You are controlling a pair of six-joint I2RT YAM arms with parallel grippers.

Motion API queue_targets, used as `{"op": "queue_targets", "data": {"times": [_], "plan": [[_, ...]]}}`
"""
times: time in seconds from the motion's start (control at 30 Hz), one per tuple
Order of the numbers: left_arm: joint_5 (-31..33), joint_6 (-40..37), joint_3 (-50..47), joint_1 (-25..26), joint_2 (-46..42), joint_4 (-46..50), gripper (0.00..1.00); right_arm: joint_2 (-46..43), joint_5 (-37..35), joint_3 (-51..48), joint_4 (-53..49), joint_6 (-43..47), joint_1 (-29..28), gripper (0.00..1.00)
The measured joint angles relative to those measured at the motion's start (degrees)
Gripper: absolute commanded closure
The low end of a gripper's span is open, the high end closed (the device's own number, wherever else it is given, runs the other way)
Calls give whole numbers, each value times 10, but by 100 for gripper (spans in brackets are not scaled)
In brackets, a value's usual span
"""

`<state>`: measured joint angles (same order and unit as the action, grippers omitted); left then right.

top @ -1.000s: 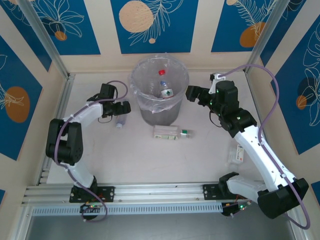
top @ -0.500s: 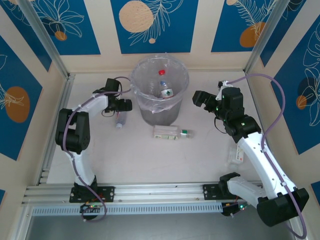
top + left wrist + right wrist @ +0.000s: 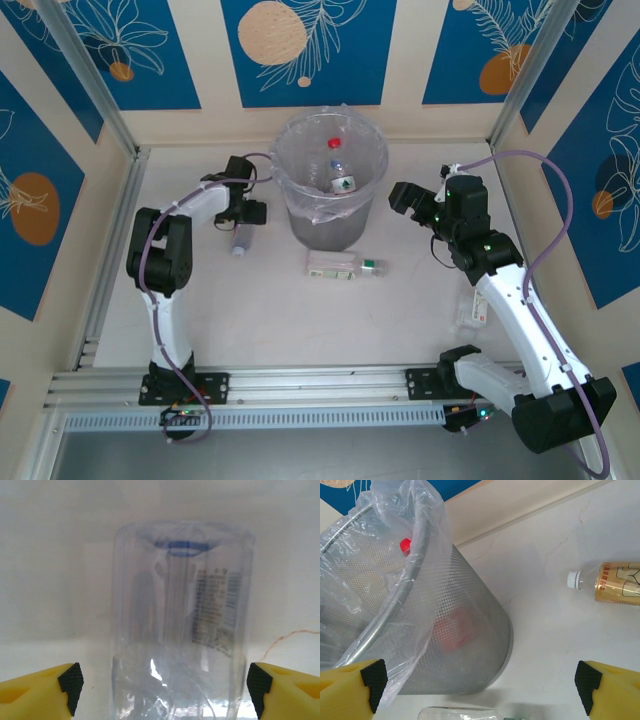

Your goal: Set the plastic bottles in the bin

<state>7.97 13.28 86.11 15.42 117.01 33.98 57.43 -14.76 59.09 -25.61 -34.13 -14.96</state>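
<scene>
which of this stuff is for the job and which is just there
For the job:
bin
bottles inside it
blue-capped bottle between the fingers of the open left pincer
green-capped bottle
red-labelled bottle
brown bottle

Just there:
blue wall panels
front rail

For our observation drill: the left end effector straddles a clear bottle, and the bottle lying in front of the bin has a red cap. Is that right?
Not quite: the top view shows the bottle lying in front of the bin has a green cap, not red. The left end effector does straddle a clear bottle.
</scene>
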Motion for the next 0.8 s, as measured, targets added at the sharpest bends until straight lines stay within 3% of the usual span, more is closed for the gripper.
{"op": "queue_targets", "data": {"times": [0.33,0.8], "plan": [[42,2,-30,-8,-1,2,24,0,0,-8,-7,-4,6,0],[20,3,-40,-15,-3,-3,41,9,0,-19,-8,-3,16,0]]}}
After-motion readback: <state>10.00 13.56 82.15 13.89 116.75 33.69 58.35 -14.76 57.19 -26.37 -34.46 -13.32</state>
